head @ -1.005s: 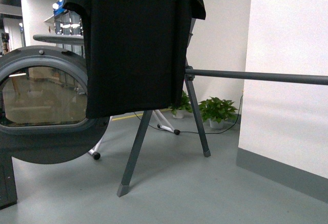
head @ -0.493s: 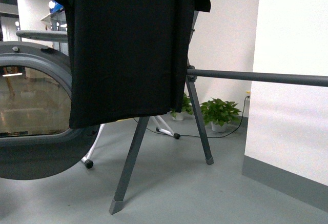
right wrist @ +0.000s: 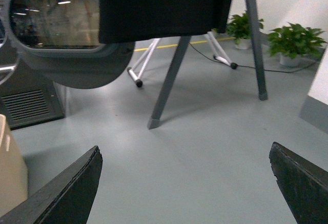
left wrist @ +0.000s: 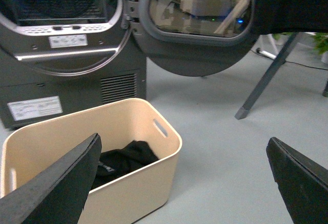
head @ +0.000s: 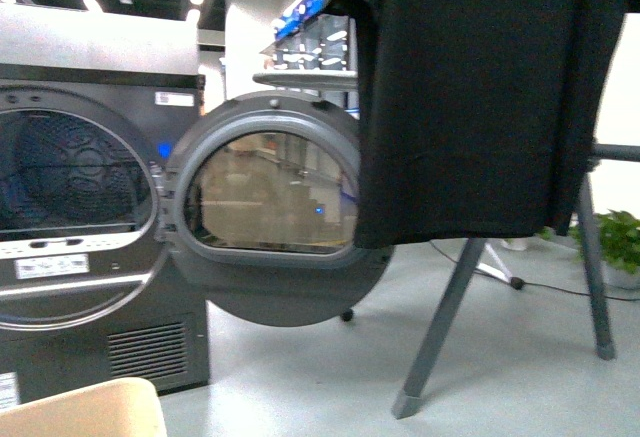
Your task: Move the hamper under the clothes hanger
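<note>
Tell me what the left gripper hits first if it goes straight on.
The left gripper likely meets the cream plastic hamper, whose slotted end lies between its open jaws; depth is unclear, so perhaps the grey floor instead.

Dryer (head: 90,207): at 9 o'clock in the front view, drum opening facing the camera.
Dryer door (head: 275,222): hinged at the dryer's right edge, swung open toward 3 o'clock, between the dryer and the clothes hanger.
Clothes hanger (head: 440,332): right of the door; near leg meets the floor at 5 o'clock, a second leg at 4 o'clock.
Shirt (head: 470,107): hangs on the clothes hanger at 1 o'clock, overlapping the door's right edge, above the near leg.
Hamper (head: 85,412): on the floor at 7 o'clock, before the dryer, left of the near leg and well apart from it.
Garment (left wrist: 125,160): inside the hamper, on its bottom.
Potted plant (head: 620,242): at 3 o'clock, behind the clothes hanger.
</note>
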Controlling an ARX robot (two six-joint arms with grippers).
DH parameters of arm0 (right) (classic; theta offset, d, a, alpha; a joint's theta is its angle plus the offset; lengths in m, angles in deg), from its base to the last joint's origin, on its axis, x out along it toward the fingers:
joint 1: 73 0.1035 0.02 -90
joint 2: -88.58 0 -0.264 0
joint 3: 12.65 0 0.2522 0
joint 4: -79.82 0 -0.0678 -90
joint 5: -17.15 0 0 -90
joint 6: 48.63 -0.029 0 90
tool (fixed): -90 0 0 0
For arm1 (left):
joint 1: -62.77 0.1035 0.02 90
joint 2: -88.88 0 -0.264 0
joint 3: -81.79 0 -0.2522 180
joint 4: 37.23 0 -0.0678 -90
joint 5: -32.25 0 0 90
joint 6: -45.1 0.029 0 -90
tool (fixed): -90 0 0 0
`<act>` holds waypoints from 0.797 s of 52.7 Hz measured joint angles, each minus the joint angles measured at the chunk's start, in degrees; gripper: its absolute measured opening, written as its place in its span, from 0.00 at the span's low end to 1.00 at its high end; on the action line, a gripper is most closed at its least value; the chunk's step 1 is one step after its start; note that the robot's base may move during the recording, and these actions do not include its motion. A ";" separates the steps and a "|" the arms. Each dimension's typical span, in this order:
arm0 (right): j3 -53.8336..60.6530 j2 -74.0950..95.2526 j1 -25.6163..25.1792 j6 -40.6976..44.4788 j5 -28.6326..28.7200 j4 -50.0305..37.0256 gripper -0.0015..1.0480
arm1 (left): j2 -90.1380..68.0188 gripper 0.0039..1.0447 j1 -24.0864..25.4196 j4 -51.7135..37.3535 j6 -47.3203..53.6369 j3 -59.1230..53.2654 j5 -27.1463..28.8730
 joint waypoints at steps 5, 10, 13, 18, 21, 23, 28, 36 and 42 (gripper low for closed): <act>0.00 0.00 0.02 0.00 -0.02 0.02 0.92 | 0.00 0.94 -0.02 0.00 -0.02 0.00 -0.13; 0.00 0.00 0.02 0.00 0.00 0.02 0.92 | 0.00 0.94 -0.02 0.00 0.00 0.00 -0.11; 0.00 0.00 0.02 0.00 0.00 0.02 0.92 | -0.02 0.94 -0.02 0.00 -0.02 0.00 -0.13; 0.00 0.00 0.02 0.00 -0.02 0.02 0.92 | 0.00 0.94 -0.02 0.00 0.00 0.00 -0.15; 0.00 0.00 0.02 0.00 0.00 0.02 0.92 | 0.00 0.94 -0.02 0.00 -0.02 0.00 -0.15; 0.00 0.00 0.02 0.00 0.00 0.02 0.92 | -0.02 0.94 -0.02 0.00 0.00 0.00 -0.15; 0.00 0.02 0.04 0.02 0.31 0.02 0.92 | 0.04 0.94 0.07 0.00 -0.02 0.00 0.17; 0.00 0.00 0.00 0.02 -0.02 0.02 0.92 | 0.04 0.94 0.02 0.00 -0.02 0.00 -0.20; 0.00 0.00 0.02 0.02 0.04 0.02 0.92 | 0.04 0.94 0.02 0.00 -0.02 0.00 -0.17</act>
